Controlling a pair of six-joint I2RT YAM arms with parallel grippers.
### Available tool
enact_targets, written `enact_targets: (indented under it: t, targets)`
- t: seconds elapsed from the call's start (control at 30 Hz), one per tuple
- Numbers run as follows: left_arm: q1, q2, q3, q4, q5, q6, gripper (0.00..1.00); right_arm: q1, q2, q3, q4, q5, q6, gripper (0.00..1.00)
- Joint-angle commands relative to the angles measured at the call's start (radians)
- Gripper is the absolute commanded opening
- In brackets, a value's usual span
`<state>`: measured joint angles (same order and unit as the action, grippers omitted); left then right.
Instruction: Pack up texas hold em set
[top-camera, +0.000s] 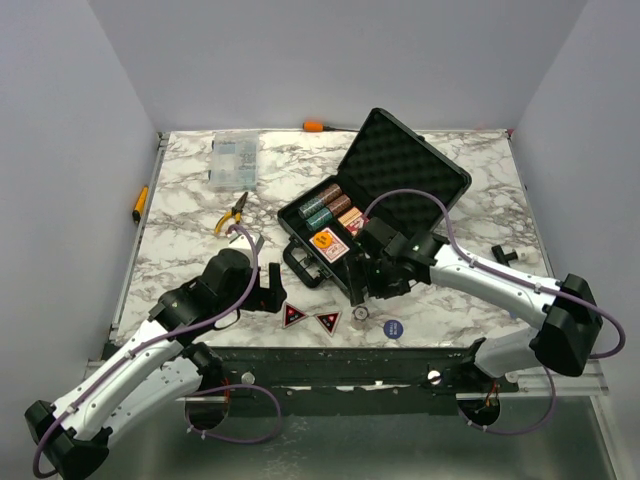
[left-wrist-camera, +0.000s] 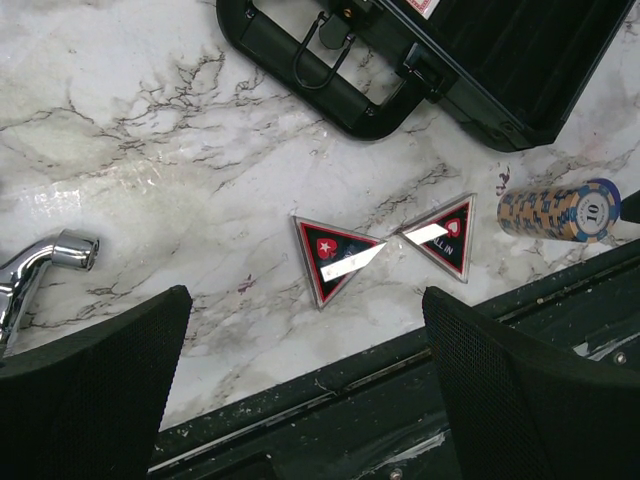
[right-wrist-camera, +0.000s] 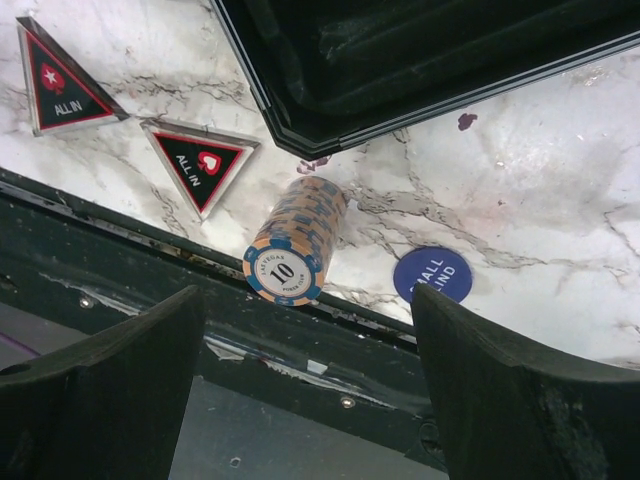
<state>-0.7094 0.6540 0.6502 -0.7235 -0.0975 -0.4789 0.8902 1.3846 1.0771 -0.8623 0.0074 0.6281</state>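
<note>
Chip stack (right-wrist-camera: 296, 240): stood upright near the table's front edge, long axis running straight up from the table, "10" face up, between triangles (right-wrist-camera: 200, 160) and blue button (right-wrist-camera: 432, 274). Left gripper (left-wrist-camera: 305, 300), right gripper (right-wrist-camera: 305, 300): jaws wide, empty.

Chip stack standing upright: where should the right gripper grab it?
From above, clamp the chip stack across its round sides; it stands upright, so the fingers can go down either side of the round flank.
</note>
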Motion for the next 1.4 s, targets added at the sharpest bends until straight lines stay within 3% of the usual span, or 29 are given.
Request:
enact_targets:
  t: [0.0,0.83,1.37]
  targets:
    - [-0.008,0.01,0.028,-0.011,-0.027,-0.013,0.97,0.04,0.028,0.026,-0.006,0.056,0.019,0.84]
    - [-0.013,0.013,0.032,-0.021,-0.049,-0.021,0.96,0.175,0.154,0.049,0.019,0.11,-0.005,0.63]
    - [-0.014,0.015,0.034,-0.022,-0.051,-0.022,0.97,0.19,0.194,0.034,0.028,0.154,0.001,0.58]
